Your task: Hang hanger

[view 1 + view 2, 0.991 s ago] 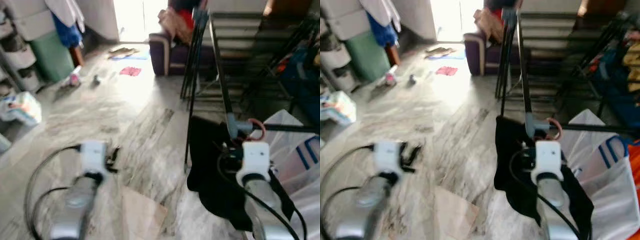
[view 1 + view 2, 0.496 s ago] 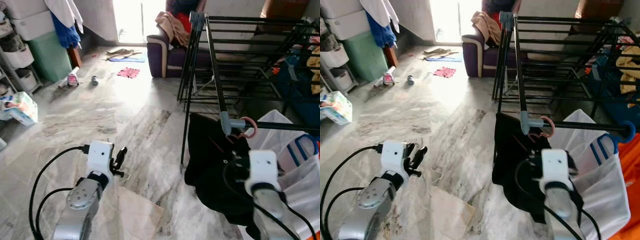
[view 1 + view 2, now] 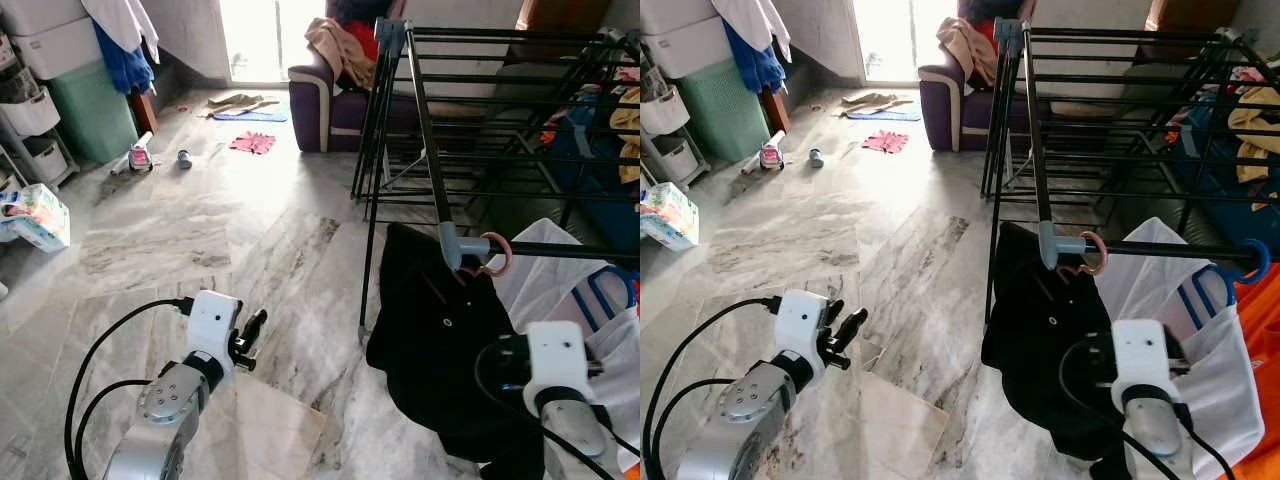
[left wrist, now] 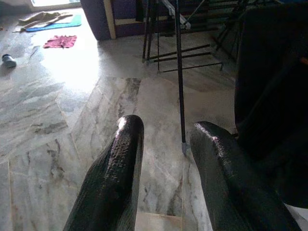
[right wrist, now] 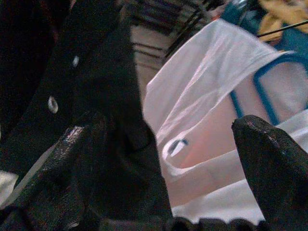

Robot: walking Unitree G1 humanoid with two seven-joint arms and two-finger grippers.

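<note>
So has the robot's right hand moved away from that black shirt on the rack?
Yes. The right hand has pulled back and down from the pink hanger hook on the rack rail, leaving the black shirt hanging there.

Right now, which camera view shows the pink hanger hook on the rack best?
The left eye view: the pink hanger hook sits over the rack bar, clear. The right eye view shows the same. Both wrist views show the black garment.

Pink hanger (image 3: 497, 255) hooked on drying rack rail (image 3: 560, 251); black garment (image 3: 440, 350) draped below
</note>
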